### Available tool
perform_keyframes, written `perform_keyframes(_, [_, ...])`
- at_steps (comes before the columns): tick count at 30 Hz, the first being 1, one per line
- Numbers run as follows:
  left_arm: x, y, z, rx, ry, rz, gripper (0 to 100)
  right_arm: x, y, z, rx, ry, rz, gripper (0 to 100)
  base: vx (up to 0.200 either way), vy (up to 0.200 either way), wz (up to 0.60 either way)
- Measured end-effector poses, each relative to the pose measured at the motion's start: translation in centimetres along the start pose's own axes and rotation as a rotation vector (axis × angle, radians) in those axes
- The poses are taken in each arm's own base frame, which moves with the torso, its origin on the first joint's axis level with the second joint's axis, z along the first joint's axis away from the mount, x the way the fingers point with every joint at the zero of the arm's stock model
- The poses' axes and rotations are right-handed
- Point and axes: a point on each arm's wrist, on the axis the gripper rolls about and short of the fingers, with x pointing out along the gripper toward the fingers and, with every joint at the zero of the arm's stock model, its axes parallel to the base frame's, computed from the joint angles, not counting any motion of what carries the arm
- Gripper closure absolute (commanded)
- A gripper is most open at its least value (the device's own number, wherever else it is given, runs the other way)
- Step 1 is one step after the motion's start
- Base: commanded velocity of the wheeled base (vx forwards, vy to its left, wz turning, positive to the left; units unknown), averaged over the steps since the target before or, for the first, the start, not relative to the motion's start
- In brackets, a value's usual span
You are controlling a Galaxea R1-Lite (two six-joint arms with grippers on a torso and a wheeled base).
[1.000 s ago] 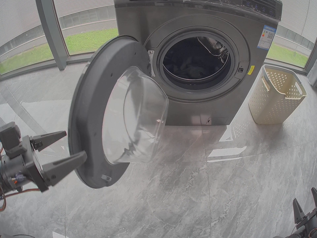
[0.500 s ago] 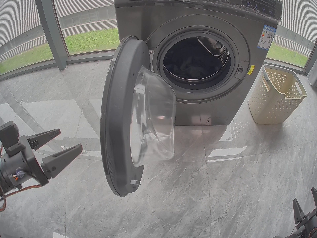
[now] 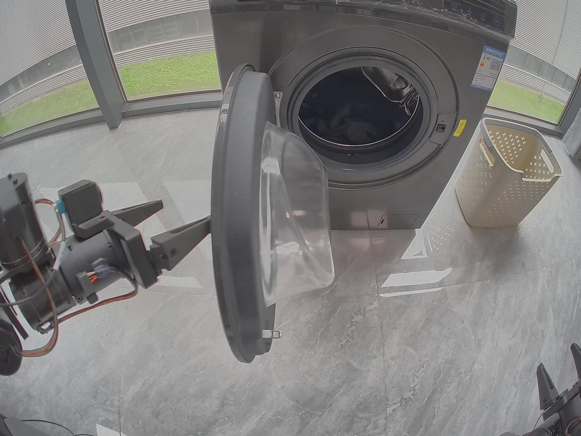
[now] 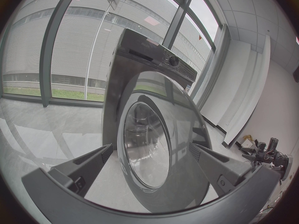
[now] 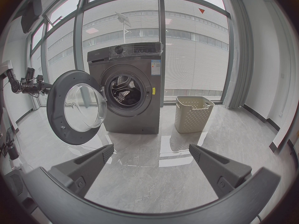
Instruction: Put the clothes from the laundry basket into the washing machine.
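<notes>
The grey washing machine [image 3: 363, 25] stands ahead with its round door [image 3: 242, 213] swung halfway, edge-on to me. Dark clothes [image 3: 351, 122] lie in the drum. The cream laundry basket [image 3: 508, 177] sits on the floor right of the machine, and the part of its inside that shows holds no clothes. My left gripper [image 3: 186, 210] is open, one fingertip at the door's outer face. In the left wrist view the door [image 4: 146, 147] sits between the open left gripper [image 4: 150, 146] fingers. My right gripper [image 5: 151, 147] is open and empty, low at the right [image 3: 558, 364], far from the basket [image 5: 193, 114].
Tall windows with a grey pillar [image 3: 91, 49] stand behind and left of the machine. The glossy marble floor [image 3: 393, 346] spreads wide in front of the machine and the basket. The half-swung door stands left of the drum opening and leaves it clear.
The door has swung from wide open toward the machine, now edge-on. My left gripper has moved right to the door's outer face. The right gripper has stayed put.
</notes>
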Motion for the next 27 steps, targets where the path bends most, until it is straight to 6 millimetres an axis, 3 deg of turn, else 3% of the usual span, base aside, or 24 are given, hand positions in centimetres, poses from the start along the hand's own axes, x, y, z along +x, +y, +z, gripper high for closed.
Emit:
perform_keyframes(12, [7.0,-2.4,0.6,0.002,-0.02,-0.056,0,0.0,0.0,0.0,0.0,0.0,0.001,0,0.0,0.0,0.0])
perform_keyframes(27, [15.8,-3.0,0.6,-0.001,-0.113,-0.029,0,0.0,0.0,0.0,-0.001,0.0,0.002,0,0.0,0.0,0.0])
